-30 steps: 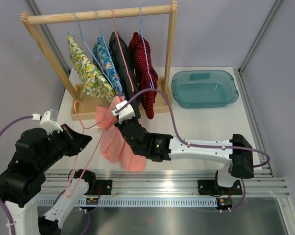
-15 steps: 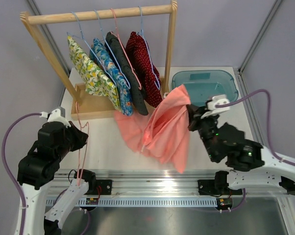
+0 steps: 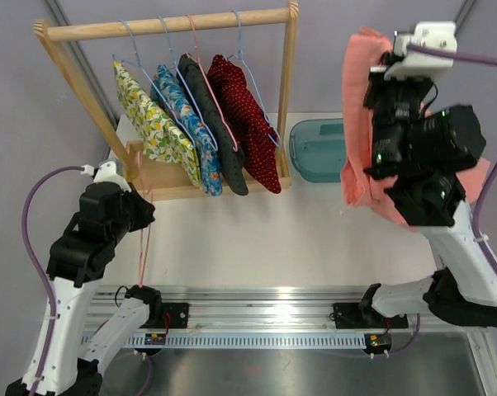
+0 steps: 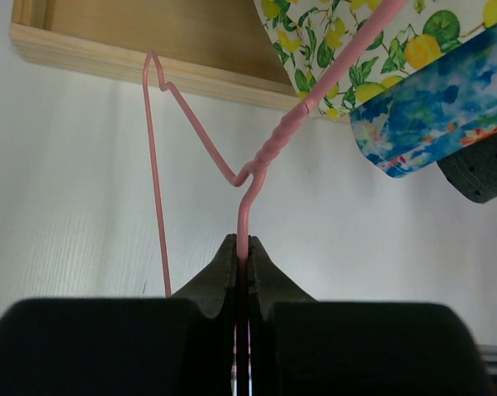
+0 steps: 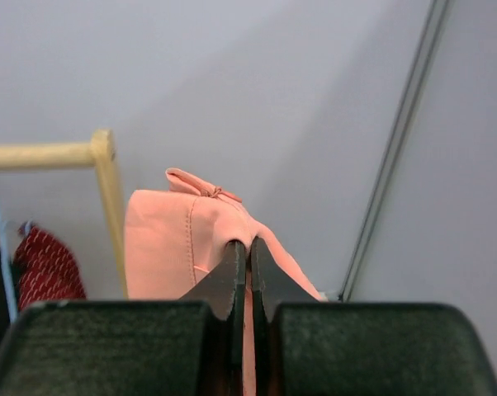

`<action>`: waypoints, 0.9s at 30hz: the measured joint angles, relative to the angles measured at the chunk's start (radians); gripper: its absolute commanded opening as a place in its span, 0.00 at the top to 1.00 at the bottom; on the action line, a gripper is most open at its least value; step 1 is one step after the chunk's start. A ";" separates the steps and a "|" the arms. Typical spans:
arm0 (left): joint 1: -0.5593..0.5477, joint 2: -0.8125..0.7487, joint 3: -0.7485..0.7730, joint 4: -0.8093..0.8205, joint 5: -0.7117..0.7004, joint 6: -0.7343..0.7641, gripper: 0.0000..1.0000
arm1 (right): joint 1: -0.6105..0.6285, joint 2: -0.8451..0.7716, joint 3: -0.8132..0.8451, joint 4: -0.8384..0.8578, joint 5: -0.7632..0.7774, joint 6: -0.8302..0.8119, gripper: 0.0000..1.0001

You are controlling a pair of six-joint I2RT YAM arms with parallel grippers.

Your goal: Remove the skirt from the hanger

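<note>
Skirt (image 3: 360,124) hangs lengthwise down from the right gripper's (image 5: 248,247) pinched-together fingers, high at right by the teal bin (image 3: 319,148) (well apart from the bare hanger (image 4: 243,206), nipped tight in the left gripper (image 4: 242,247)).

Left arm (image 3: 67,272): folded low on my left side, elbow tucked back, forearm angled forward and inward. Left hand (image 4: 241,246): fingers pressed together, with only the thin wire of the pink hanger (image 4: 243,210) pinched between the tips. Right arm (image 3: 459,239): stands tall from its base on my right side, wrist high above the rest of me. Right hand (image 5: 241,247): fingers tight together, nipping a fold of the skirt (image 5: 166,239) at the tips.
</note>
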 measured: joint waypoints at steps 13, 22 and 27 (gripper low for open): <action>0.000 0.116 -0.001 0.081 -0.057 0.080 1.00 | -0.660 0.579 0.641 -0.161 -0.342 0.098 1.00; 0.000 0.176 0.113 0.077 -0.165 0.145 1.00 | -0.749 0.561 -0.056 -0.049 -0.414 0.383 0.01; 0.003 0.263 0.283 0.104 -0.222 0.195 1.00 | -0.752 0.554 -0.221 -0.138 -0.471 0.592 0.01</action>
